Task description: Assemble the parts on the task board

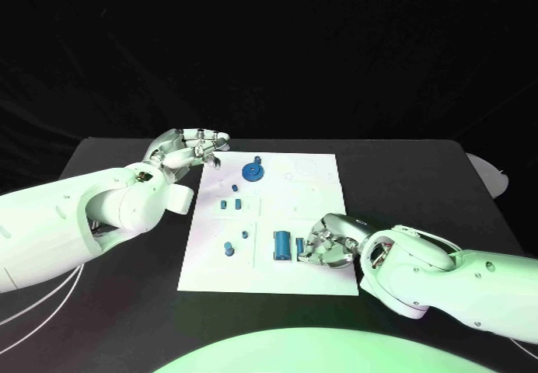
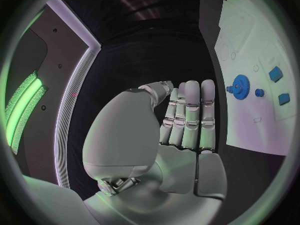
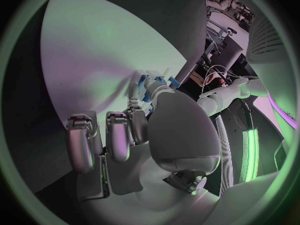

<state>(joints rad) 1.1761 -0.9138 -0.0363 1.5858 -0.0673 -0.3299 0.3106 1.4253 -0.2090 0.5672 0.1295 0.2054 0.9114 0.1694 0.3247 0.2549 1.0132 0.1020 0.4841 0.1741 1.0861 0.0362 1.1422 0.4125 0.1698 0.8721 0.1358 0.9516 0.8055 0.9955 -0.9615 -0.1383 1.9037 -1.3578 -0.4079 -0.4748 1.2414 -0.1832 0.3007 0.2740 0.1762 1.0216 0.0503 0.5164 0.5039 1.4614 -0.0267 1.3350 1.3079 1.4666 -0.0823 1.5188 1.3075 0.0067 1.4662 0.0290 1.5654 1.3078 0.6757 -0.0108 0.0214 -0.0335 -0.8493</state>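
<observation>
Mostly attending to the right hand [image 1: 325, 245], resting over the near right part of the task board [image 1: 302, 167] and crowding in on the long blue part [image 1: 281, 245] and the slimmer blue part [image 1: 299, 247] just beside it. Reading the long blue part as lying with its long axis running from the board's near edge toward its far edge. Placing the fingertips on the side of these two parts that faces the board's right edge, so approaching across that axis rather than along it. Seeing, from the right wrist, fingers [image 3: 119, 135] curling inward with blue showing at their tips, probably touching the slimmer part. Not being able to tell whether actually pinching it or only pressing against it.

Holding the left hand [image 1: 188, 148] off the board's far left corner, fingers [image 2: 190, 110] straight and side by side, gripping nothing. Noting the blue gear [image 1: 254, 169] on the far left part of the board, just beside that hand and well apart from the right one. Counting several small blue parts [image 1: 231, 204] down the board's left half, between the gear and the near edge.

Judging the right hand as far the nearer to the long parts, and the coming move as depending on closing squarely across the narrow width without knocking the neighbour.
</observation>
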